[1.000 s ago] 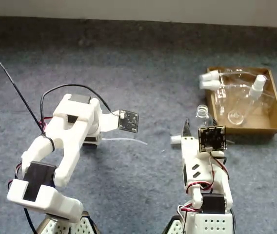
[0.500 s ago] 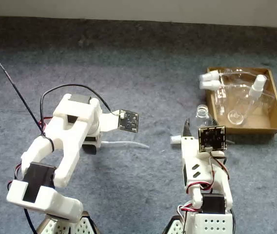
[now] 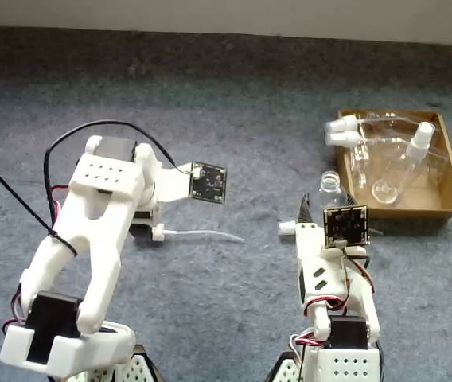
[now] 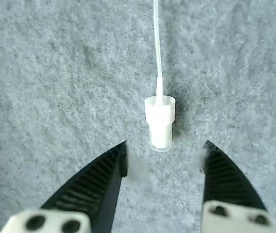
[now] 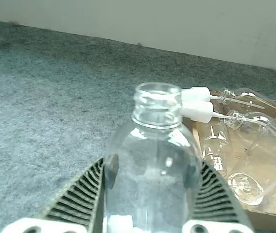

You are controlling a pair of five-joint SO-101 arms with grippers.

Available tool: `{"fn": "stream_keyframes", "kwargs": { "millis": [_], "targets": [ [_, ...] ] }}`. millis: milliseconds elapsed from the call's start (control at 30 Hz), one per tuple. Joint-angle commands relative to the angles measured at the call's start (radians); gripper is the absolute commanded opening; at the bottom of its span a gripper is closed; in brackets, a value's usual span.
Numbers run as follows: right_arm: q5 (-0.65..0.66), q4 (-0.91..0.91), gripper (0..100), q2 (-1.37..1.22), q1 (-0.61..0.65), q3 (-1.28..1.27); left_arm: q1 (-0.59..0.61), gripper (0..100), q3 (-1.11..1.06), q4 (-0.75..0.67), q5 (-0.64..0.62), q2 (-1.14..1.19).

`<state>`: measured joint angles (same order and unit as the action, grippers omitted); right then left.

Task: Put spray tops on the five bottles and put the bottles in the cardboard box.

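now a loose spray top (image 4: pixel 160 121) is lying flat on the grey worktop (image 3: pixel 234 302), its thin tube pointing toward the other arm, and it is hardly shifting from a second ago. the left end effector (image 4: pixel 165 145) is hanging released over it, jaws straddling the cap end, its arm having lifted and re-angled. the right end effector (image 5: pixel 151 164) is staying clenched on the uncapped bottle (image 5: pixel 152 141), which is standing upright beside the cardboard box (image 3: pixel 441 212). the left end effector is rising away from the spray top, and the pick is not yet made.
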<state>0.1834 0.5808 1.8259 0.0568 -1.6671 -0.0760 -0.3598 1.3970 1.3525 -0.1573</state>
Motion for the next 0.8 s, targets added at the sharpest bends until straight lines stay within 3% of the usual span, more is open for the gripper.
{"fn": "stream_keyframes", "kwargs": {
  "millis": [0, 200, 467, 767],
  "targets": [
    [-0.002, -0.027, 13.5, 0.013, -0.004, -0.051, 0.007, 22, 0.107, 0.107, -0.181, -0.061],
    [-0.002, -0.027, 13.5, 0.013, -0.004, -0.051, 0.007, 22, 0.159, 0.137, -0.578, -0.062],
    [-0.002, -0.027, 13.5, 0.013, -0.004, -0.051, 0.005, 22, 0.166, 0.137, -1.376, -0.071],
    [-0.002, -0.027, 13.5, 0.013, -0.004, -0.051, -0.028, 22, 0.156, 0.199, -1.820, -0.064]
  ]
}}
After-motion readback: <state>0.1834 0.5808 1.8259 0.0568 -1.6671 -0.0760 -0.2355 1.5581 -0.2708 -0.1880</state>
